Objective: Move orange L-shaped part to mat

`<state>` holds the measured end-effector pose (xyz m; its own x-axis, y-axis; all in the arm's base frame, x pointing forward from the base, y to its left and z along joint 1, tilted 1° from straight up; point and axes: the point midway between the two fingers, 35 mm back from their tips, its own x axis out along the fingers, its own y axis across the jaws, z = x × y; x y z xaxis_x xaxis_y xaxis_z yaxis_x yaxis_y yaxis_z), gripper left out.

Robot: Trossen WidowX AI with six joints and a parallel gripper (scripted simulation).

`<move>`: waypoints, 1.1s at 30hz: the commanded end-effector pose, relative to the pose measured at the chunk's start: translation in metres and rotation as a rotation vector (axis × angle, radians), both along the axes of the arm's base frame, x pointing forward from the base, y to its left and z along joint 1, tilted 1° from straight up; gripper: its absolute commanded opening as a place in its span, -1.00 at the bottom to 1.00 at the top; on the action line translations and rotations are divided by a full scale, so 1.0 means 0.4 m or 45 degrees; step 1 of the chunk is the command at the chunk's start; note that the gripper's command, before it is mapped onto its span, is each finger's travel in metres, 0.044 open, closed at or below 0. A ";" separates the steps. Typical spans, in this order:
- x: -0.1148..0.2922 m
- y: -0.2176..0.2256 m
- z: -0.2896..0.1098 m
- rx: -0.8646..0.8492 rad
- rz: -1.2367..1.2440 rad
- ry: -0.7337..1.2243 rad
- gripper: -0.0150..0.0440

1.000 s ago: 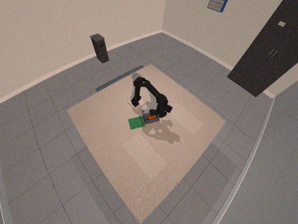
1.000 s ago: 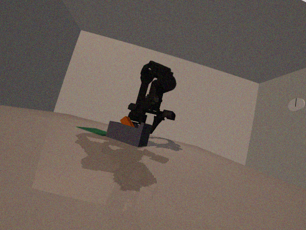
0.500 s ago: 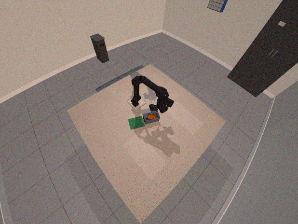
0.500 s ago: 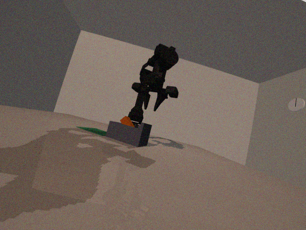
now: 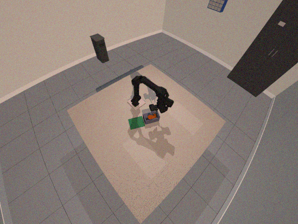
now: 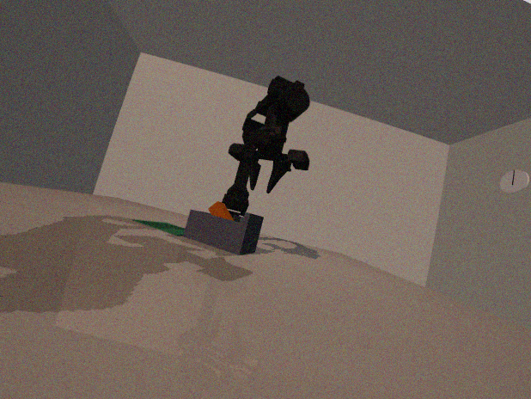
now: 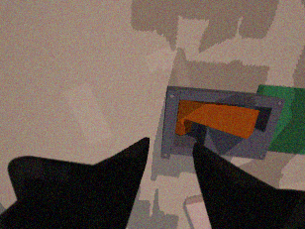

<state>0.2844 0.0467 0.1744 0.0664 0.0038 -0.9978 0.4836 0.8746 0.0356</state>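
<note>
Your black gripper hangs half open, holding nothing. The orange L-shaped part sits tipped up in the grey tray. Pinch its raised end at three o'clock gently.

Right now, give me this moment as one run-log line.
phase: after press | hand: above tray, part-open, holding nothing | orange part: one end tipped up in grey tray | green mat: part not placed
</note>
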 end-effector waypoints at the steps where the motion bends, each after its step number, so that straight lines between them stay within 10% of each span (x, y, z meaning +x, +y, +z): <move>1: 0.001 0.000 0.000 0.000 -0.001 -0.002 0.12; 9: -0.003 -0.017 0.000 -0.013 0.167 0.000 0.46; 26: -0.070 -0.177 0.001 -0.120 1.921 0.027 0.46; 33: -0.073 -0.183 0.000 -0.124 2.003 0.028 0.46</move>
